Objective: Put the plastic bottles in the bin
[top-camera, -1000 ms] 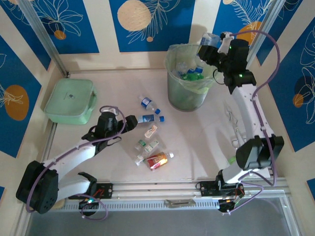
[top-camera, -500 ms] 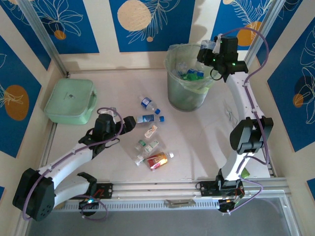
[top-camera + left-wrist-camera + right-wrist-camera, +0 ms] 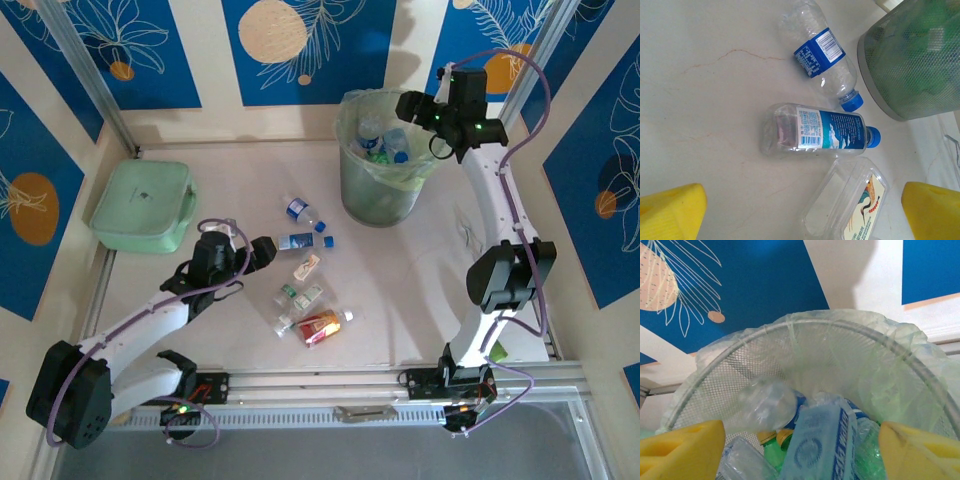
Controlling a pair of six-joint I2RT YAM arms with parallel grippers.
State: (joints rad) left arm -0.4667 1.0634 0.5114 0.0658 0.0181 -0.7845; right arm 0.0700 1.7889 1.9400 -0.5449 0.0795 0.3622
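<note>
1. Overhead, the right gripper (image 3: pixel 408 104) hangs over the bin (image 3: pixel 375 195), placed for a drop; the left gripper (image 3: pixel 268 245) faces loose bottles (image 3: pixel 303 240) just ahead.
2. Left wrist: jaws wide and empty; the nearest bottle (image 3: pixel 815 136) lies just ahead, its blue label's print too small to read.
3. Right wrist: jaws spread, holding nothing; bottles are piled in the bin below, label lettering blurred.

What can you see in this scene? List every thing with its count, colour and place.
bin: one, grey mesh, pale green liner, back of the table, just right of centre
bottles in bin: several, clear, blue and green, piled inside
blue-labelled bottles: two, clear with blue caps, lying mid-table
clear container: one, picture label, beside them
small bottles: two, mostly clear, nearer the arm bases
red-orange bottle: one, beside the small bottles
case: one, mint green, left side
left hand: open, low by the blue-labelled bottles
right hand: open, over the bin
</note>
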